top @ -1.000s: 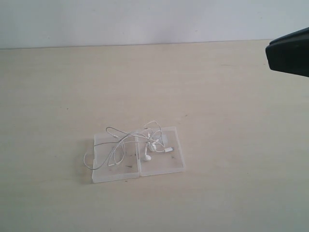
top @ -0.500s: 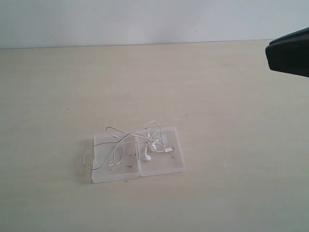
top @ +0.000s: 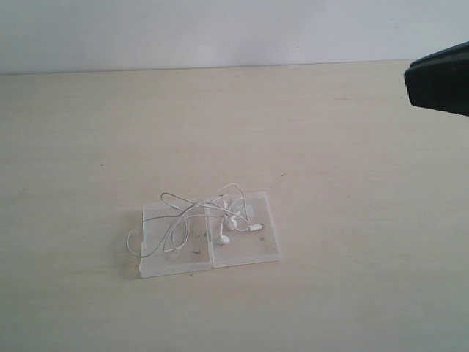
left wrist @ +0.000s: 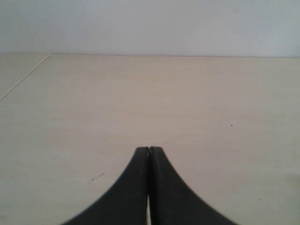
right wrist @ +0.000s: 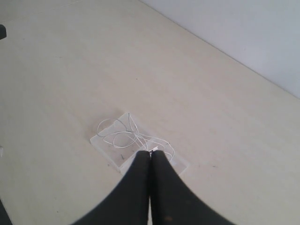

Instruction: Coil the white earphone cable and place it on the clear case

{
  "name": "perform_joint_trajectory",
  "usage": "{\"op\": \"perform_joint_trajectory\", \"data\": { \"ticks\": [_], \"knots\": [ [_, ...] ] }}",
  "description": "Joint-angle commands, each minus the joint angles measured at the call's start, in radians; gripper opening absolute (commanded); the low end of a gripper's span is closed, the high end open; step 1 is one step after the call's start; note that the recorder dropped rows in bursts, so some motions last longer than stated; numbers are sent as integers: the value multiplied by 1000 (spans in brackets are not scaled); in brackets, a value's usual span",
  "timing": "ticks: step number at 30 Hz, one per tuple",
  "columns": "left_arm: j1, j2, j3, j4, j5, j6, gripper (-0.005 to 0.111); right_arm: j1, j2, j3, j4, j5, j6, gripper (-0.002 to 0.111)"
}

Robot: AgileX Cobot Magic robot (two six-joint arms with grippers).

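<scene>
The clear case point(top: 253, 251) lies flat and open on the tan table, its two square halves side by side. The white earphone cable point(top: 181, 214) rests on it in loose, tangled loops, one loop hanging over the left edge, the two earbuds point(top: 223, 236) near the hinge. A dark part of my right arm point(top: 440, 79) shows at the far right, well away from the case. My right gripper point(right wrist: 150, 153) is shut and empty, raised above the case point(right wrist: 107, 146) and cable point(right wrist: 123, 136). My left gripper point(left wrist: 149, 150) is shut, empty, over bare table.
The tan table point(top: 352, 183) runs back to a pale wall point(top: 220, 33). A thin seam line point(left wrist: 26, 76) crosses the table in the left wrist view. A dark object point(right wrist: 2, 32) sits at the right wrist view's edge.
</scene>
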Motion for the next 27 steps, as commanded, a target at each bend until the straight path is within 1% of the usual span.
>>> {"op": "perform_joint_trajectory", "data": {
  "ticks": [1,4,6,11,14,16,20,27],
  "knots": [
    [4,-5,3,2,0,3,0,-35,-53,5,-3,-24,-28,0],
    [4,-5,3,2,0,3,0,-123,-118,10,-1,-68,-28,0],
    [4,-5,3,2,0,3,0,-208,-182,39,39,-133,-28,0],
    [4,-5,3,2,0,3,0,-431,-382,185,109,-309,-28,0],
    [4,-5,3,2,0,3,0,-541,-524,277,101,-347,-28,0],
    [4,-5,3,2,0,3,0,-570,-586,307,89,-347,-28,0],
    [4,-5,3,2,0,3,0,-574,-669,334,82,-345,-28,0],
    [4,-5,3,2,2,3,0,-574,-696,352,80,-343,-28,0]
  ]
}}
